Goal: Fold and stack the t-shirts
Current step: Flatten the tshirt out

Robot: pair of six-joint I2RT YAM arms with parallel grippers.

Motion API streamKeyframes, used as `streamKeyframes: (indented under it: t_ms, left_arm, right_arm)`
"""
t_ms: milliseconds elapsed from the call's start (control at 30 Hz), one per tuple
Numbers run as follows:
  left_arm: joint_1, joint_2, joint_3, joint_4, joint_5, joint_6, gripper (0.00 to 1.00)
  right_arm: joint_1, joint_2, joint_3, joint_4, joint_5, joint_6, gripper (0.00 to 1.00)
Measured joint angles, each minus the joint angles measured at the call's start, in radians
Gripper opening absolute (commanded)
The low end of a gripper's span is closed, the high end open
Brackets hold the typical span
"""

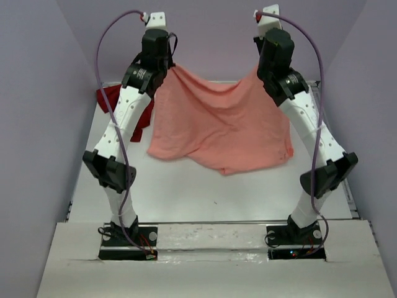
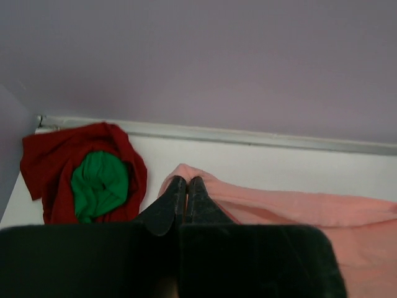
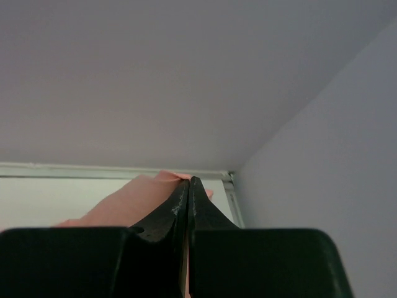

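- Overhead, salmon-pink t-shirt (image 1: 217, 130) hangs spread by its two upper corners, lower edge near the table (image 1: 186, 192); dark red t-shirt (image 1: 110, 96) lies bunched far left.
- Left wrist: my left gripper (image 2: 187, 184) is pinched tight on the salmon-pink corner; the bright green t-shirt (image 2: 99, 183) sits on the dark red one, beside the back wall (image 2: 217, 62).
- Right wrist: my right gripper (image 3: 188, 184) is clamped on the opposite corner.

White links (image 1: 118, 133), black joints (image 1: 110, 171), lilac cables (image 1: 97, 56), black tapered jaws
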Motion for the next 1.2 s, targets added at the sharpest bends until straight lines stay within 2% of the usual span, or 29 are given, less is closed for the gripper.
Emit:
streamKeyframes:
  t_ms: [100, 167, 333, 433, 567, 600, 633, 667, 733, 833, 900, 1000, 1067, 1133, 1167, 1200]
  left_arm:
    - [0.047, 0.105, 0.219, -0.023, 0.046, 0.021, 0.00]
    - [0.074, 0.114, 0.290, -0.017, 0.072, 0.029, 0.00]
    - [0.076, -0.002, 0.273, 0.013, 0.058, 0.059, 0.00]
    - [-0.061, -0.104, 0.243, 0.021, -0.022, 0.119, 0.00]
    - [-0.265, -0.215, 0.239, 0.043, -0.124, 0.191, 0.00]
    - [-0.317, -0.238, 0.239, 0.050, -0.164, 0.208, 0.00]
    - [-0.382, -0.272, 0.239, 0.063, -0.214, 0.228, 0.00]
    - [-0.398, -0.294, 0.239, 0.071, -0.246, 0.243, 0.00]
    - [-0.561, -0.364, 0.198, 0.142, -0.360, 0.304, 0.00]
    - [-0.752, -0.464, 0.087, 0.266, -0.551, 0.431, 0.00]
    - [-0.821, -0.497, 0.040, 0.330, -0.634, 0.497, 0.00]
    - [-0.831, -0.512, 0.016, 0.392, -0.712, 0.554, 0.00]
    - [-0.791, -0.499, 0.031, 0.394, -0.720, 0.564, 0.00]
    - [-0.694, -0.441, 0.124, 0.325, -0.672, 0.512, 0.00]
    - [-0.643, -0.413, 0.164, 0.309, -0.641, 0.484, 0.00]
    - [-0.513, -0.360, 0.233, 0.253, -0.554, 0.431, 0.00]
  right_arm:
    - [-0.019, 0.099, 0.146, -0.017, -0.065, -0.010, 0.00]
    - [-0.023, 0.113, 0.193, -0.027, -0.102, -0.012, 0.00]
    - [0.013, -0.005, 0.150, -0.008, -0.105, -0.063, 0.00]
    - [0.129, -0.109, 0.114, 0.051, -0.047, -0.172, 0.00]
    - [0.383, -0.208, 0.120, 0.259, 0.061, -0.436, 0.00]
    - [0.499, -0.229, 0.123, 0.371, 0.098, -0.542, 0.00]
    - [0.562, -0.238, 0.123, 0.464, 0.119, -0.640, 0.00]
    - [0.640, -0.246, 0.124, 0.583, 0.144, -0.764, 0.00]
    - [0.781, -0.256, 0.122, 0.793, 0.175, -0.966, 0.00]
    - [0.882, -0.262, 0.099, 1.040, 0.199, -1.189, 0.00]
    - [0.922, -0.248, 0.097, 1.178, 0.223, -1.311, 0.00]
    - [0.945, -0.245, 0.082, 1.238, 0.232, -1.355, 0.00]
    - [0.940, -0.257, 0.066, 1.220, 0.233, -1.321, 0.00]
    - [0.892, -0.297, 0.029, 1.102, 0.226, -1.167, 0.00]
    - [0.800, -0.327, 0.018, 1.011, 0.214, -1.086, 0.00]
    - [0.724, -0.346, 0.018, 0.925, 0.196, -1.002, 0.00]
